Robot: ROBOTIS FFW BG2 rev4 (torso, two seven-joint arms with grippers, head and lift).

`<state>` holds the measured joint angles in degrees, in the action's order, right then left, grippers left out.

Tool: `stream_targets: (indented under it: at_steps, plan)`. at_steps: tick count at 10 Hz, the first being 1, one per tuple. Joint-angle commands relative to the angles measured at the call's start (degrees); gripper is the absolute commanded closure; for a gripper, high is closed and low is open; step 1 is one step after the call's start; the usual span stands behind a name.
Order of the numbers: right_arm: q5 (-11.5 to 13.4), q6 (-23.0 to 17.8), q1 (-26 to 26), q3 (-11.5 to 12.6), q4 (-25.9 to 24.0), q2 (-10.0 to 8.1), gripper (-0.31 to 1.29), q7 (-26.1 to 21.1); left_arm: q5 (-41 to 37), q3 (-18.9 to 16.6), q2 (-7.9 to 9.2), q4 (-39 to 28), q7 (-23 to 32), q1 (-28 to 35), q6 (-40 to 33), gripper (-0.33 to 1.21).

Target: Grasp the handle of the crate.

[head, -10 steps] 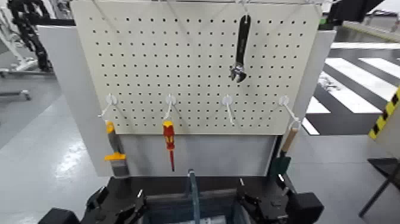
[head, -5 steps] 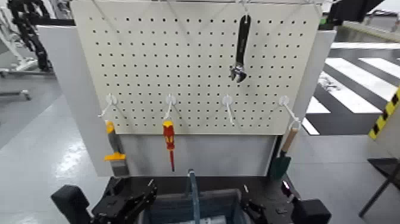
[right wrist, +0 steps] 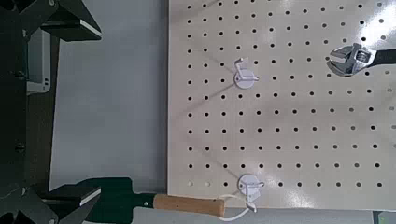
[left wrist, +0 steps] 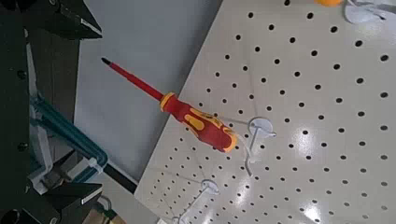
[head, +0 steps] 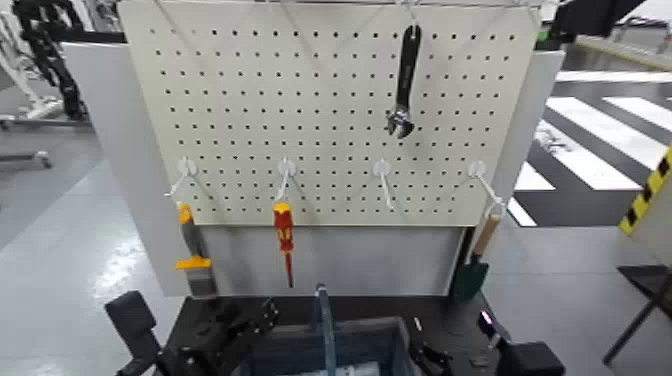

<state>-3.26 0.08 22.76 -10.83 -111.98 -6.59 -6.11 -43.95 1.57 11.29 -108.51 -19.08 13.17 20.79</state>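
The handle (head: 323, 318) is a thin upright blue-grey bar rising from the middle of the dark crate (head: 352, 352) at the bottom of the head view. My left gripper (head: 238, 333) is open just left of the handle, near the crate's left end. In the left wrist view the handle (left wrist: 67, 136) shows as a teal bar between the spread fingertips (left wrist: 73, 21), closer to one of them, and the left gripper (left wrist: 73, 107) holds nothing. My right gripper (head: 437, 359) sits low by the crate's right end. It is open and empty in the right wrist view (right wrist: 70, 110).
A cream pegboard (head: 330, 110) stands behind the crate. On it hang a black wrench (head: 403, 82), a red-and-yellow screwdriver (head: 285, 238), an orange-handled tool (head: 190, 245) and a wooden-handled tool (head: 482, 245). Grey floor lies on both sides.
My left arm has moved in towards the handle. My right arm has shifted slightly towards the bottom edge of the head view.
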Motion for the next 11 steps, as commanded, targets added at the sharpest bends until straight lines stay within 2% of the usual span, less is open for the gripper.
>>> stream_targets:
  at_steps: [1,5,8,11]
  plan:
    - [0.5,0.4,1.0,-0.1,-0.8,0.0,0.14,-0.6,-7.6,-1.9,1.89,-1.2,-1.8,-1.0,9.6,0.13]
    - [0.9,0.3,2.9,0.1,-1.7,-0.18,0.14,-1.4,-20.0,-2.7,3.12,1.9,-3.7,-2.7,17.7,0.13]
    - [1.0,-1.5,4.8,0.8,-1.3,0.44,0.15,-1.6,-28.9,-0.6,3.56,6.6,-5.7,-5.5,20.8,0.13]
    - [1.3,-2.6,5.9,1.1,-0.8,1.14,0.15,-1.6,-36.5,1.6,3.91,9.5,-5.3,-8.0,24.6,0.13]
